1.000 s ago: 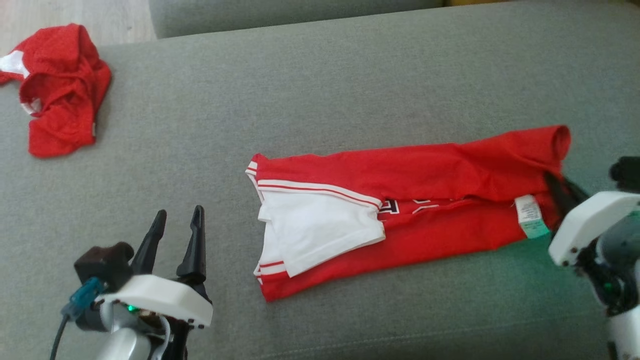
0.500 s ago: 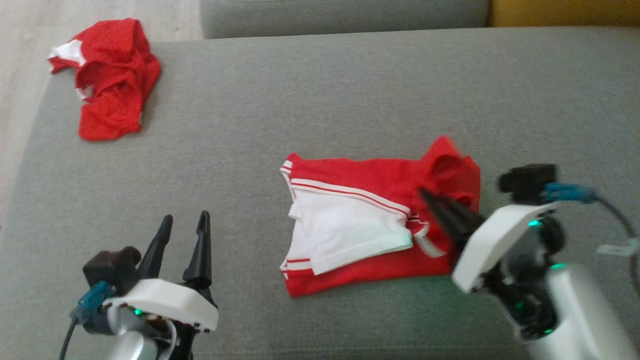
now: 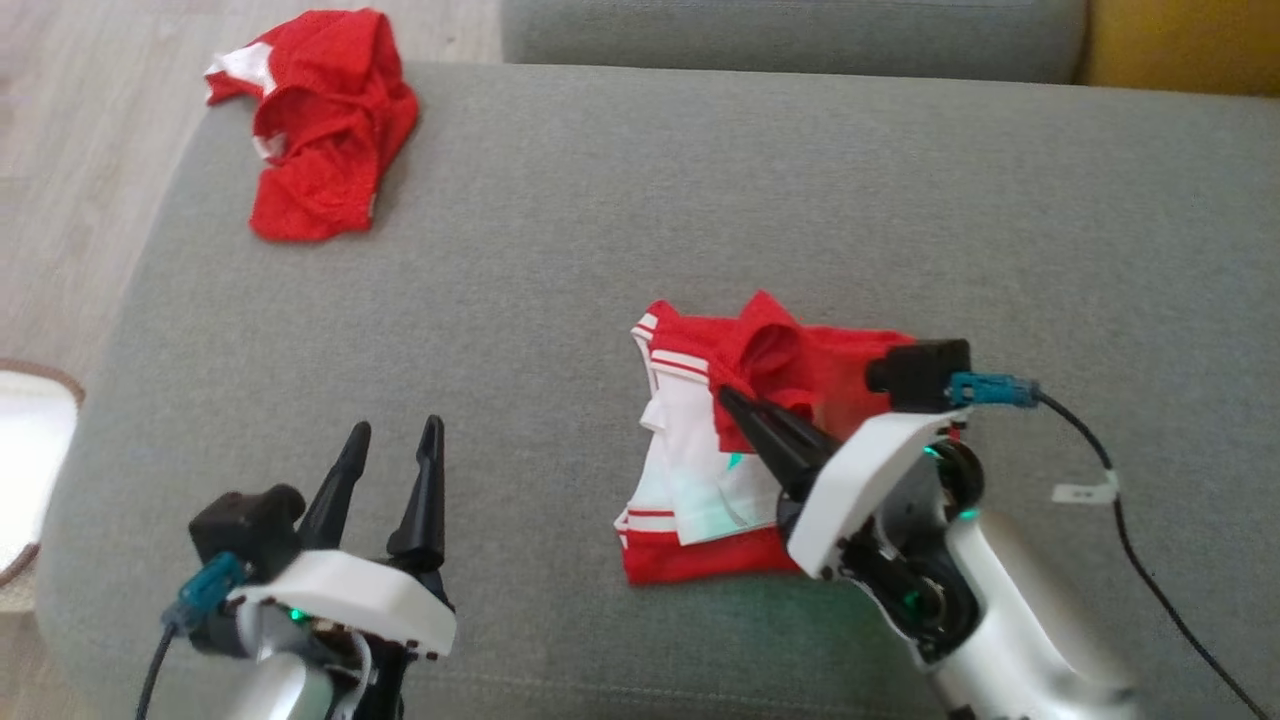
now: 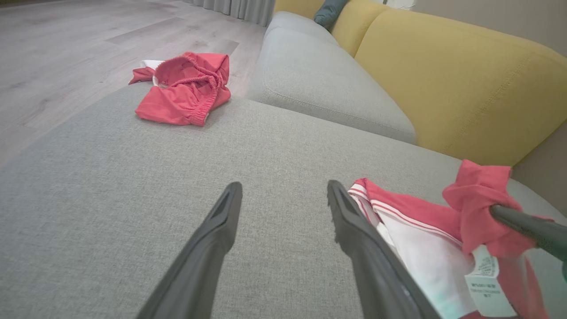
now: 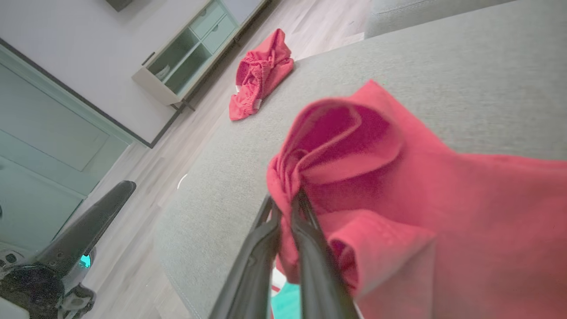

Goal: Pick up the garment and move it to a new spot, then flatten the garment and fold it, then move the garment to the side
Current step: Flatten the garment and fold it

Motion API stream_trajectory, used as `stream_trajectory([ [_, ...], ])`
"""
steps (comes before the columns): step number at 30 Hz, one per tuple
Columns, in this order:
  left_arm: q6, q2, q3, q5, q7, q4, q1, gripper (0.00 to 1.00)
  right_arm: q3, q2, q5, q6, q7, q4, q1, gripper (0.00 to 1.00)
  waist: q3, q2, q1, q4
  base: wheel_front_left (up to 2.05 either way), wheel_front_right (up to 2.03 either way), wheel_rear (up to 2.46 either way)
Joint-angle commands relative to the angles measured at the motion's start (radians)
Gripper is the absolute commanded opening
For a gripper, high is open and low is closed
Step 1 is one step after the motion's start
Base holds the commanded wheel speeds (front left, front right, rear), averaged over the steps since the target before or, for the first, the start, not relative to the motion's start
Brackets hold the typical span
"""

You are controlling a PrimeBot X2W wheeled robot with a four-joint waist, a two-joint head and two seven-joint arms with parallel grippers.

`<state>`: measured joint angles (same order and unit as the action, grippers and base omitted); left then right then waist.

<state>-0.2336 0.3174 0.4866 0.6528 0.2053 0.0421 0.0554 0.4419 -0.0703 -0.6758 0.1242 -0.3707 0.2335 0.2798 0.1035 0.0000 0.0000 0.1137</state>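
The garment (image 3: 700,465), a red shirt with white panels and stripes, lies on the grey sofa seat (image 3: 560,280), doubled over on itself. My right gripper (image 3: 725,395) is shut on the bunched red end of it, held above the white part. In the right wrist view the red cloth (image 5: 398,177) is pinched between the closed fingers (image 5: 305,248). The left wrist view shows the garment (image 4: 416,239) at right, with its white care label (image 4: 485,274) hanging. My left gripper (image 3: 395,432) stands open over bare seat, left of the garment and apart from it.
A second red garment (image 3: 320,120) lies crumpled at the seat's far left corner. A grey cushion (image 4: 319,75) and a yellow sofa back (image 4: 452,79) rise behind. Wooden floor (image 3: 70,150) drops off at the left edge. A black cable (image 3: 1130,530) trails from my right wrist.
The head camera has shifted. My right gripper has carried the garment's right end leftward over the rest, so the long strip is now doubled up and short. The left gripper has stayed open.
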Motion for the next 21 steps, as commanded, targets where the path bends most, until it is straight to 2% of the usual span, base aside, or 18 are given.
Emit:
stream_trajectory([
  [1, 0.005, 0.009, -0.029, 0.000, 0.007, -0.020, 0.054, 1.00, 0.035, 0.019, -0.021, 0.007, 0.026, -0.009, 0.055, 0.00, 0.002, 0.0000, 0.0000, 0.013, 0.00, 0.00, 0.00],
  [4, 0.008, 0.005, -0.024, 0.002, 0.008, -0.013, 0.055, 1.00, 0.074, 0.020, -0.059, 0.007, 0.069, 0.065, 0.090, 0.00, 0.001, 0.0000, 0.0000, 0.026, 0.00, 0.00, 0.00],
  [5, 0.009, 0.004, -0.023, 0.002, 0.008, -0.010, 0.056, 1.00, 0.087, 0.020, -0.071, 0.007, 0.081, 0.089, 0.100, 0.15, 0.000, 0.0000, 0.0000, 0.028, 0.00, 0.00, 0.00],
  [6, 0.009, 0.003, -0.022, 0.003, 0.008, -0.008, 0.056, 1.00, 0.099, 0.020, -0.084, 0.007, 0.096, 0.110, 0.110, 0.71, -0.001, 0.0000, 0.0000, 0.031, 0.00, 0.00, 0.00],
  [7, 0.010, 0.002, -0.020, 0.003, 0.009, -0.006, 0.056, 1.00, 0.110, 0.020, -0.095, 0.007, 0.110, 0.129, 0.118, 1.00, -0.002, 0.0000, 0.0000, 0.033, 0.00, 0.00, 0.00],
  [15, 0.009, 0.003, -0.016, 0.007, 0.011, 0.002, 0.046, 1.00, 0.172, 0.020, -0.166, 0.007, 0.221, 0.186, 0.163, 1.00, -0.016, 0.0000, 0.0000, 0.016, 0.00, 0.00, 0.00],
  [21, 0.007, 0.004, -0.011, 0.007, 0.013, -0.002, 0.039, 1.00, 0.134, 0.020, -0.140, 0.007, 0.318, 0.171, 0.171, 1.00, -0.024, 0.0000, 0.0000, -0.015, 0.00, 0.00, 0.00],
])
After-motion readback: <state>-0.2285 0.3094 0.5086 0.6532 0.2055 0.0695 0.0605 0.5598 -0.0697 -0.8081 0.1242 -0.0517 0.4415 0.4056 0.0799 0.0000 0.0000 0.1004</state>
